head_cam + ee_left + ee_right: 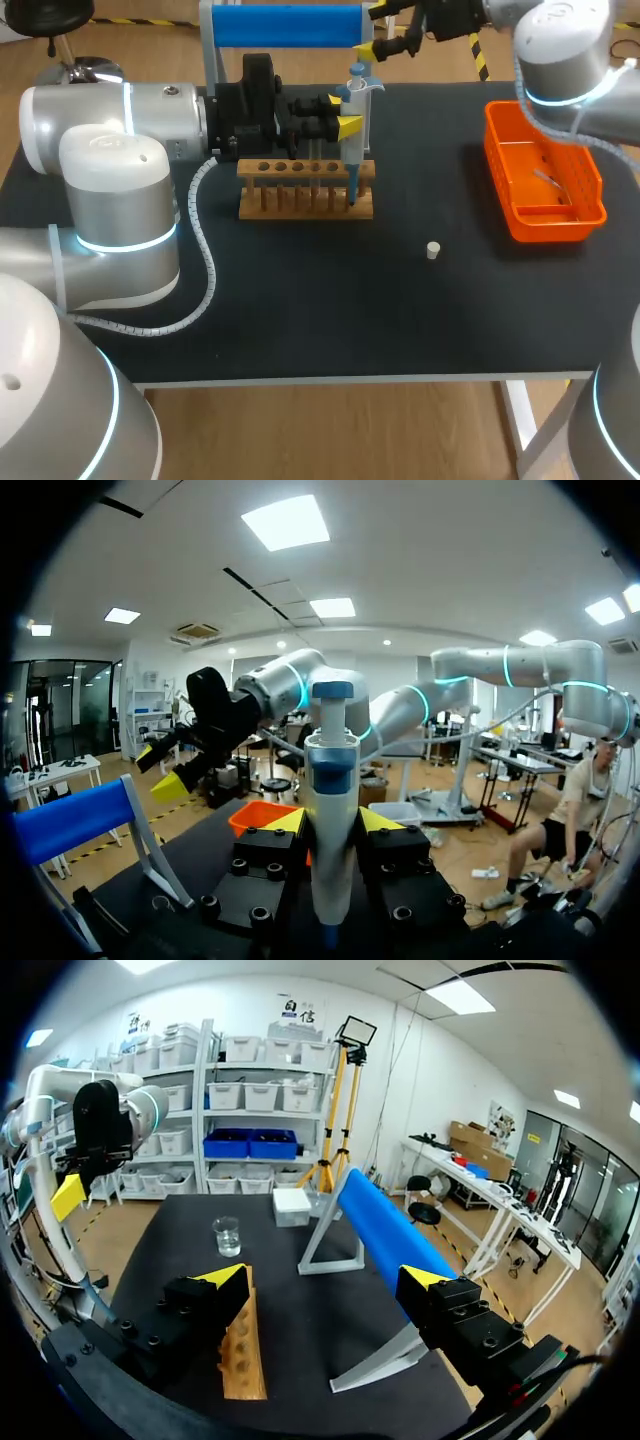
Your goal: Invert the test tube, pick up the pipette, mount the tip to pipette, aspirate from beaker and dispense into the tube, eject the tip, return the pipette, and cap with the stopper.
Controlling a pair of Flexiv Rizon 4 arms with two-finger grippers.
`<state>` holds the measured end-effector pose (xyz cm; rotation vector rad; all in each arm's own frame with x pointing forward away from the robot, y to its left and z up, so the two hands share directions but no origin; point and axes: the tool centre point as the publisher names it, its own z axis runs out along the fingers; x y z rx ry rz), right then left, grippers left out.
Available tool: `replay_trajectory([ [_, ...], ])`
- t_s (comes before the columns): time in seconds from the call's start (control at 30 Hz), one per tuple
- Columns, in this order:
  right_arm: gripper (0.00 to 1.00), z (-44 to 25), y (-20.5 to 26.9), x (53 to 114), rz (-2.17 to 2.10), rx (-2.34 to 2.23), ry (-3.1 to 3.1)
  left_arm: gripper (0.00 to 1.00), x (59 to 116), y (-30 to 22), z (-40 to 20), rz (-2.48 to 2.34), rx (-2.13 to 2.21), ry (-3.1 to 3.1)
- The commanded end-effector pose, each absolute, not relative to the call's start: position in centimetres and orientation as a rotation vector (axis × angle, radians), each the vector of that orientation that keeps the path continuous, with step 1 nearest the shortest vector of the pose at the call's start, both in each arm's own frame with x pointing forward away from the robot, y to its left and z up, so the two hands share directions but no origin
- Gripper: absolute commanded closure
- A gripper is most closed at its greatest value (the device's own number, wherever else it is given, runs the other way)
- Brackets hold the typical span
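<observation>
My left gripper is shut on the blue-and-grey pipette, holding it upright over the right end of the wooden tube rack. The pipette's lower end hangs clear of the rack there; I cannot make out a test tube. In the left wrist view the pipette stands between the yellow fingertips. My right gripper hangs open at the back, by the end of the blue bar. The right wrist view shows it wide open above the rack, with the beaker farther ahead. A white stopper lies on the mat.
An orange bin sits at the right of the table. A stand with a blue bar rises behind the rack. A white box rests beside the beaker. The black mat covers the table.
</observation>
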<state>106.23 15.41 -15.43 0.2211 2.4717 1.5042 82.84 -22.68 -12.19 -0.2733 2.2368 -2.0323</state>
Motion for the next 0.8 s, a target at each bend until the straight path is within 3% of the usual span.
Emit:
replay_trajectory([
  [0.03,0.00,-15.7,16.6,107.5,1.485,0.228,2.493,1.00,82.8,-22.7,-12.3,-2.035,-0.274,2.232],
  [0.8,0.00,-17.6,19.4,109.8,1.510,0.346,2.495,1.00,82.8,-22.7,-12.3,-2.035,-0.274,2.232],
])
